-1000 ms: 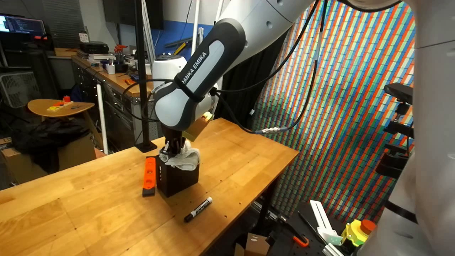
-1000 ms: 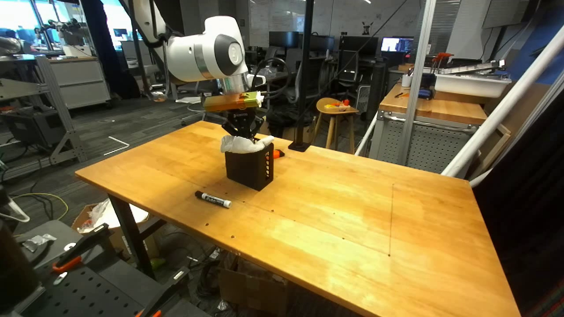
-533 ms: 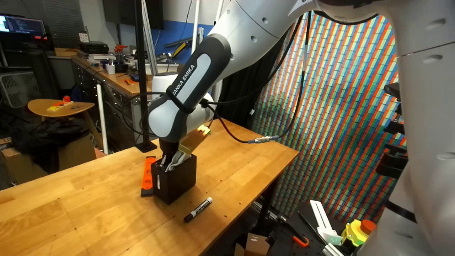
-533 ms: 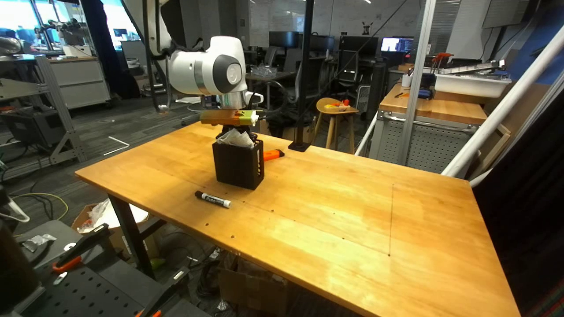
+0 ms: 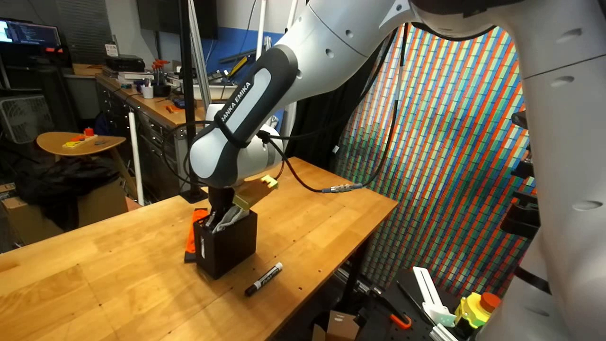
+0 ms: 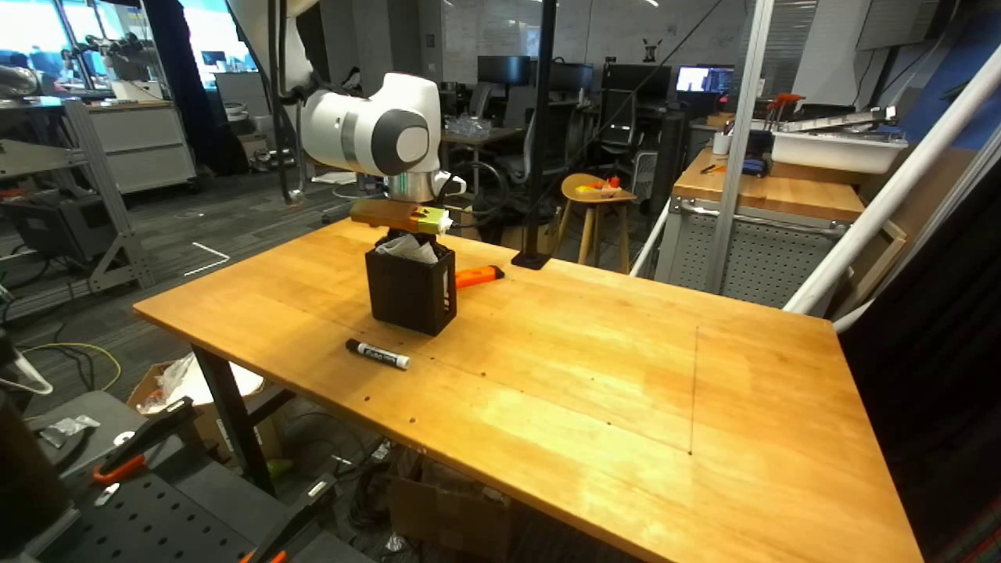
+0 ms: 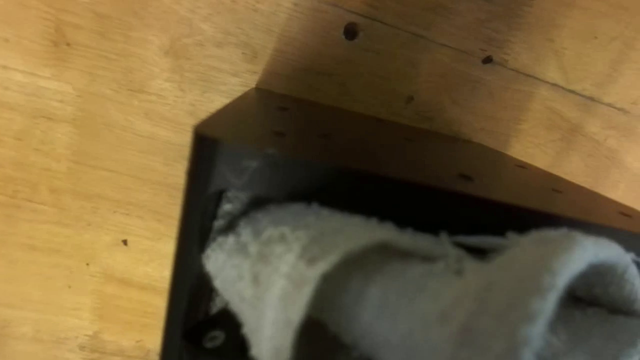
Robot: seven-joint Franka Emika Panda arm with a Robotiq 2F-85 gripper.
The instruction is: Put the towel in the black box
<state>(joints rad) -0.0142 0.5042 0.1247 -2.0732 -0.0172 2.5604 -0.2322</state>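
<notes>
The black box stands upright on the wooden table, also in an exterior view. The whitish towel is bunched inside the box mouth, with folds standing up near the rim; it shows there too in an exterior view. In the wrist view the towel fills much of the box opening beside the box wall. My gripper points down with its fingers inside the box, at the towel. A dark finger part shows near the box's side wall. The fingertips are hidden.
An orange level lies right behind the box. A black and white marker lies in front of it, near the table edge. A black post stands at the table's far edge.
My gripper has gone down, and the towel has gone from draped over the box top to tucked inside it. The box has slid with the gripper, leftward in both exterior views.
</notes>
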